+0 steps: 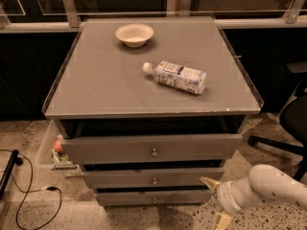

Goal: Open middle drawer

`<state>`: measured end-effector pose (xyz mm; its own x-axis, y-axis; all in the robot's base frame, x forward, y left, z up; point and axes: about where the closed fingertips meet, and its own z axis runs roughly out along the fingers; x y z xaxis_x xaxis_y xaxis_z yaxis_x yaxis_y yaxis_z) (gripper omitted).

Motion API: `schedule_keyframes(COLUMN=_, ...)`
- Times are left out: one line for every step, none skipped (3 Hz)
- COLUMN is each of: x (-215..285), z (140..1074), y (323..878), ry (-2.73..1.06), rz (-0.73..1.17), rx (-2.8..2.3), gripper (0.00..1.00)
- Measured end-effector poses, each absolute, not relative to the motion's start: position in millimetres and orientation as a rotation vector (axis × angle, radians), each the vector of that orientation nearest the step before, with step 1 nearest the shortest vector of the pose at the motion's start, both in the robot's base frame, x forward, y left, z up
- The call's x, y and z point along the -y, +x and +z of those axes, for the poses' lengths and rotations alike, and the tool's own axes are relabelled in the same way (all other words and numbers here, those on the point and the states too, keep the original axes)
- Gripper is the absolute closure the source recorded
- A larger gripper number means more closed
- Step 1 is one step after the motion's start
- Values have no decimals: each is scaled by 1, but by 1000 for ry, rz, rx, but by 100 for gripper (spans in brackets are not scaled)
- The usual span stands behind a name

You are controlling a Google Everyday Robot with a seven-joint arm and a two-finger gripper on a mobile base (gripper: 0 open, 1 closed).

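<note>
The grey cabinet has three drawers stacked under its top. The middle drawer (120, 178) has a low, flat front with a small round metal knob (154, 180) at its centre; its tray is hidden. The taller top drawer (110, 149) stands out a little further above it, and the bottom drawer (124, 198) sits below. My gripper (217, 201) is low at the right, by the right ends of the middle and bottom drawers. Its upper finger (208, 181) points towards the middle drawer's right end. The fingers are spread apart and hold nothing.
A white bowl (134, 34) and a lying plastic bottle (175, 76) are on the cabinet top (96, 90). A clear bin (48, 150) with small items hangs at the cabinet's left. Cables (29, 195) lie on the floor at left. An office chair base (280, 145) stands at right.
</note>
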<state>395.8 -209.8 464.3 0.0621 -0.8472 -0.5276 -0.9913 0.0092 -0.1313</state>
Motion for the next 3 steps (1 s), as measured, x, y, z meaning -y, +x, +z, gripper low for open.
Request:
schedule_keyframes(x=205, z=447, y=406, ry=-1904, rz=354, rx=-1807, gripper=0)
schedule_keyframes(x=203, z=438, y=440, ry=-1930, rz=208, rx=-1753, gripper=0)
schedule_keyframes(x=204, z=440, y=468, ry=-1931, rz=90, rx=-1712, gripper=0)
